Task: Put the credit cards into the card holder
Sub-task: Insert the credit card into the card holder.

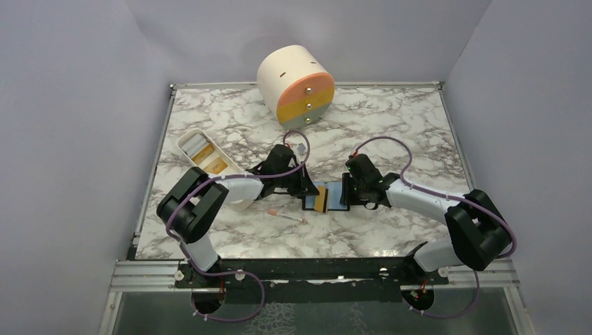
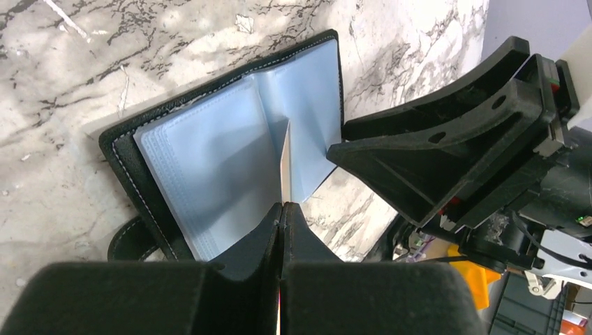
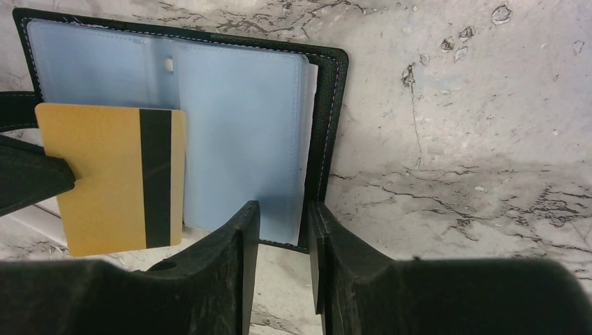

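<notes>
Card holder (image 3: 237,132), a black stitched bifold with pale blue sleeves, lies open at the middle of the white marble-patterned table (image 1: 391,132). A cream round drawer box (image 1: 296,85) sits at the far edge, and an oblong white tray (image 1: 183,148) lies to the left. The left gripper (image 2: 283,209) is clenched on an orange-yellow, black-striped credit card (image 3: 112,178) at the holder's left leaf. The right gripper (image 3: 283,209) has its tips a narrow gap apart at the holder's right edge, and I can't tell if they pinch it. A thin white-and-pink stick (image 1: 286,217) lies just nearer.
</notes>
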Action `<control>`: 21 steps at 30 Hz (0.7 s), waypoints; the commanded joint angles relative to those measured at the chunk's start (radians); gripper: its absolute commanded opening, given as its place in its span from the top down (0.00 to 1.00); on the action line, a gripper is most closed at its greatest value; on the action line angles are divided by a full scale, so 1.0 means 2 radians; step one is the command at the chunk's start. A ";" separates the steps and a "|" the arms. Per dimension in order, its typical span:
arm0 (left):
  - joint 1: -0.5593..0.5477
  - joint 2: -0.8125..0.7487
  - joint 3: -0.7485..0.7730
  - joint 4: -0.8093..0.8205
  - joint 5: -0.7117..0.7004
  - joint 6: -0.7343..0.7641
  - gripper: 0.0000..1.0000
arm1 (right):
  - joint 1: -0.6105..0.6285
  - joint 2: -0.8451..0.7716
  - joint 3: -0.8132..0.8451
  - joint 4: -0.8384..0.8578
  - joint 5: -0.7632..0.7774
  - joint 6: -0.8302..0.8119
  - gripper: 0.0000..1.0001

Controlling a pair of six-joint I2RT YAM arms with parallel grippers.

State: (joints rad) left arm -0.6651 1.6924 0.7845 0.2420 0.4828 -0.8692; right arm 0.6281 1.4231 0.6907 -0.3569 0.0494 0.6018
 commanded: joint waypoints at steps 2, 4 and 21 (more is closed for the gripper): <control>-0.002 0.025 0.013 0.010 -0.024 0.002 1.00 | 0.000 -0.004 -0.015 0.012 -0.014 0.006 0.69; -0.002 0.030 0.013 0.011 -0.029 0.003 1.00 | 0.000 -0.003 -0.015 0.013 -0.015 0.007 0.69; -0.008 0.056 0.022 0.018 -0.083 -0.001 1.00 | 0.000 -0.014 -0.023 0.017 -0.019 0.011 0.69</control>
State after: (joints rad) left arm -0.6743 1.7802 0.8097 0.2691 0.3904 -0.8768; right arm 0.6281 1.4067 0.6682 -0.3286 0.0429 0.6075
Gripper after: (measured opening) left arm 0.008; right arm 0.317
